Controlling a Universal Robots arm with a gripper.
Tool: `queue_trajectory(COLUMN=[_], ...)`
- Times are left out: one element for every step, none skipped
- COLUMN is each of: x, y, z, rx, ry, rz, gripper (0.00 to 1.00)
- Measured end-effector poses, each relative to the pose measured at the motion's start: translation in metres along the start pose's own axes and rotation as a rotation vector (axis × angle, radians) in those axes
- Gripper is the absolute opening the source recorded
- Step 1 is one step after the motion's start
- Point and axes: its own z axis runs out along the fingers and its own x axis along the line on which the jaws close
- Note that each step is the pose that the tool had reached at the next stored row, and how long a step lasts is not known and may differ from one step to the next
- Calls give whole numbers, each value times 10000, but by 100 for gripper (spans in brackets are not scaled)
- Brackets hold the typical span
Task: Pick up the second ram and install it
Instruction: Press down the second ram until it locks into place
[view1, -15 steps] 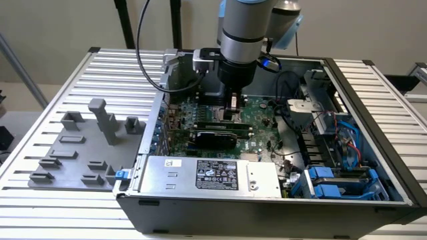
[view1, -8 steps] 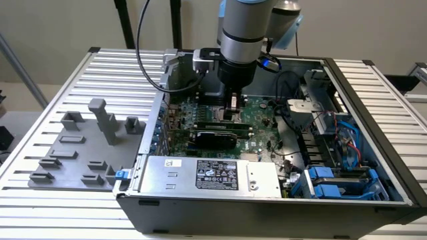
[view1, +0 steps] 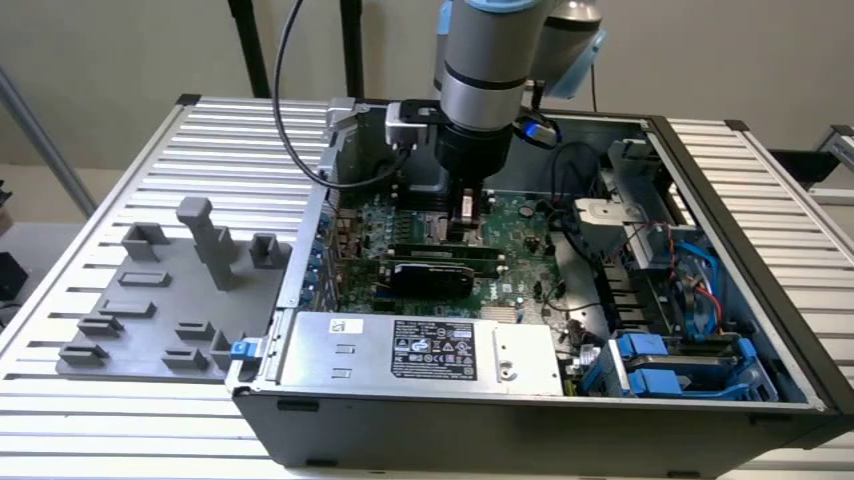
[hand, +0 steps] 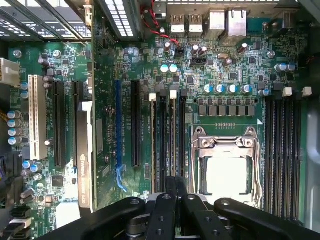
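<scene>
Grey fixture (view1: 127, 300): beside the computer case (view1: 507, 430), on the exterior view's left, its blocks and tall post upright.
Power supply (view1: 347, 372): labelled metal box across the near end of the case.
Green card (hand: 104, 125): stands edge-on from the motherboard (hand: 135, 65), well apart from the gripper.
CPU socket (hand: 226, 172): metal-framed, just beside the gripper's fingers.
Black cable (view1: 279, 100): loops down to the wrist.
Gripper (hand: 175, 184): over the motherboard, fingers pressed together.
Second ram (hand: 172, 135): apparently the thin strip upright among the slots at the fingertips; contact and seating unclear.
Tabletop (view1: 80, 425): pale slatted metal.
Room: beige wall (view1: 707, 60), dark posts (view1: 352, 50).
</scene>
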Motion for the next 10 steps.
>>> queue_trajectory(x=[-4, -7, -10, -13, -14, -15, -15, -15, -14, -12], y=[0, 0, 4, 7, 12, 16, 18, 17, 17, 17], z=[19, 37, 56, 74, 92, 110, 130, 147, 162, 178], rx=[-1, -1, -1, 0, 1, 0, 0, -1, -4, -7], ry=[0, 0, 0, 0, -1, 0, 0, 1, 10, 18], rz=[0, 0, 1, 0, 1, 1, 1, 0, -1, -1], gripper=[0, 0, 0, 0, 0, 0, 0, 0, 0, 0])
